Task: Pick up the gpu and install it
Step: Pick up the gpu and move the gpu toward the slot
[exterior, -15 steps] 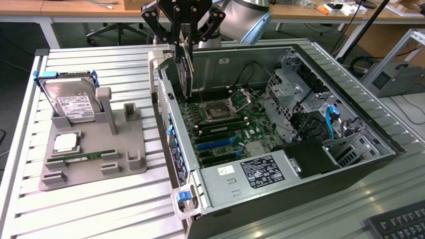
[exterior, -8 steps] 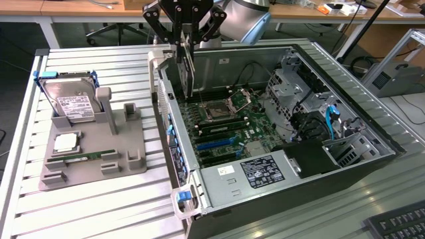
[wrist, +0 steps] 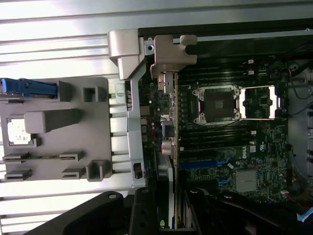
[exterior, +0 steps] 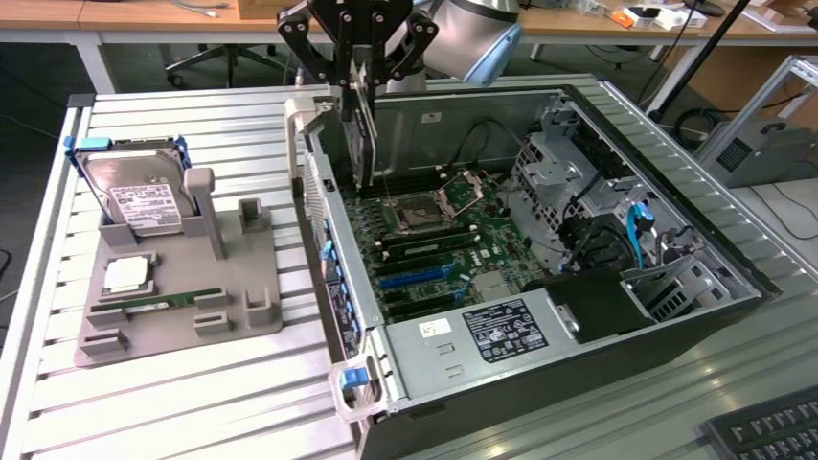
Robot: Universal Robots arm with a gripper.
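Observation:
My gripper (exterior: pixel 359 69) hangs above the open computer case (exterior: pixel 422 340), shut on the gpu (exterior: pixel 364 134). The card hangs on edge, thin and dark, its lower end just above the motherboard (exterior: pixel 442 244) near the case's wall on the exterior view's left. In the wrist view the gpu (wrist: pixel 174 122) shows edge-on between the black fingers (wrist: pixel 143 210), with its silver bracket (wrist: pixel 168 56) at the far end by the case's rear wall. The card lies over the motherboard (wrist: pixel 254 147), beside the blue expansion slots (wrist: pixel 200 164).
A grey holder (exterior: pixel 237 316) on the slatted table carries a hard drive with blue handles (exterior: pixel 134 187), a CPU (exterior: pixel 128 273) and a RAM stick (exterior: pixel 160 304). Drive cages and cables (exterior: pixel 626 230) fill the case's right end. A keyboard (exterior: pixel 767 431) lies at the near right corner.

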